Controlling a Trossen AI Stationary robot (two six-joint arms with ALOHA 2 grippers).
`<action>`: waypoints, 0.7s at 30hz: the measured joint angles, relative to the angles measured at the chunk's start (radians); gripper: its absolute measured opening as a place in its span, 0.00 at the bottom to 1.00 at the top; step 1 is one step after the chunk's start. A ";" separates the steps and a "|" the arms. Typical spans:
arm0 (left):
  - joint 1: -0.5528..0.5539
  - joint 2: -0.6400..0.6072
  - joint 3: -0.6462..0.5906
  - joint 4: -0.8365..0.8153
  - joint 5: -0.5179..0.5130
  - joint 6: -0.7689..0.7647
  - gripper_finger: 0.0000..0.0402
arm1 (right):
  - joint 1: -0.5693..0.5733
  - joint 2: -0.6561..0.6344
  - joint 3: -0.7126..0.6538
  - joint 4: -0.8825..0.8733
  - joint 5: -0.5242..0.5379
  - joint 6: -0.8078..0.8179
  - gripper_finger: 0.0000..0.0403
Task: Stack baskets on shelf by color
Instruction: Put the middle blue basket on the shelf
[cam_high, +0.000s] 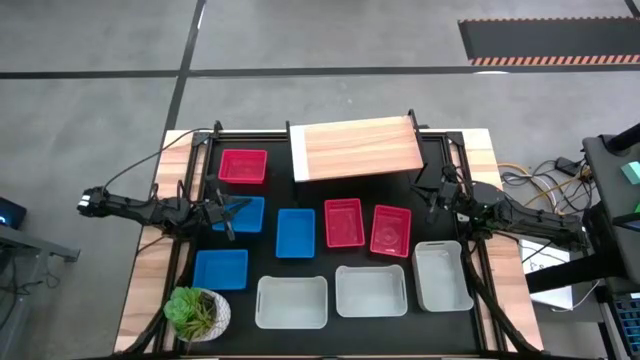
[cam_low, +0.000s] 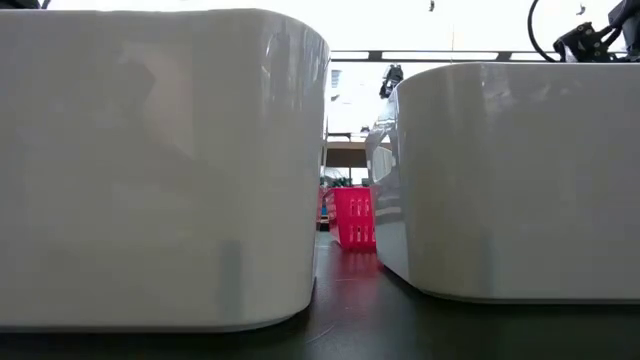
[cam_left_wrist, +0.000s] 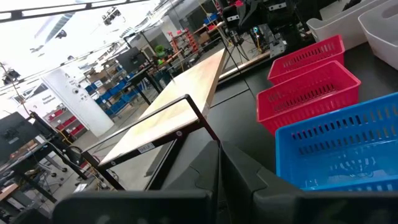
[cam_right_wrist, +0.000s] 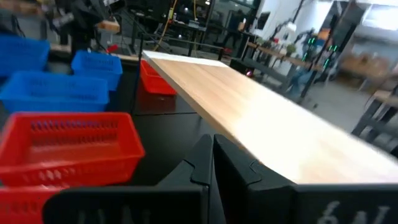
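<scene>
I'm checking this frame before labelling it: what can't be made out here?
- Low view: two white baskets fill the frame and hide nearly all the table; only one red basket shows in the gap.
- High view: the left gripper overlaps a blue basket; contact cannot be told.
- Right wrist view: the shelf runs off the edge, its far part blurred.
- The room behind in both wrist views is too small and cluttered to read.

Shelf (cam_high: 358, 148) is being carried at table (cam_high: 470, 150) rear centre. One basket (cam_high: 243, 166) is being kept just left of it, five more in a mid row before it, three along front edge w/ plant (cam_high: 196, 312) at front-left corner.
</scene>
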 joint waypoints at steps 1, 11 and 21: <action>0.000 0.000 0.000 0.000 0.000 0.000 0.00 | 0.000 0.000 0.000 0.001 0.001 -0.038 0.02; 0.000 0.000 0.000 0.143 -0.001 0.000 0.00 | -0.002 0.002 0.000 0.073 0.006 0.162 0.02; 0.000 0.007 0.000 0.442 0.074 -0.070 0.00 | -0.003 0.006 0.000 0.415 0.026 0.122 0.02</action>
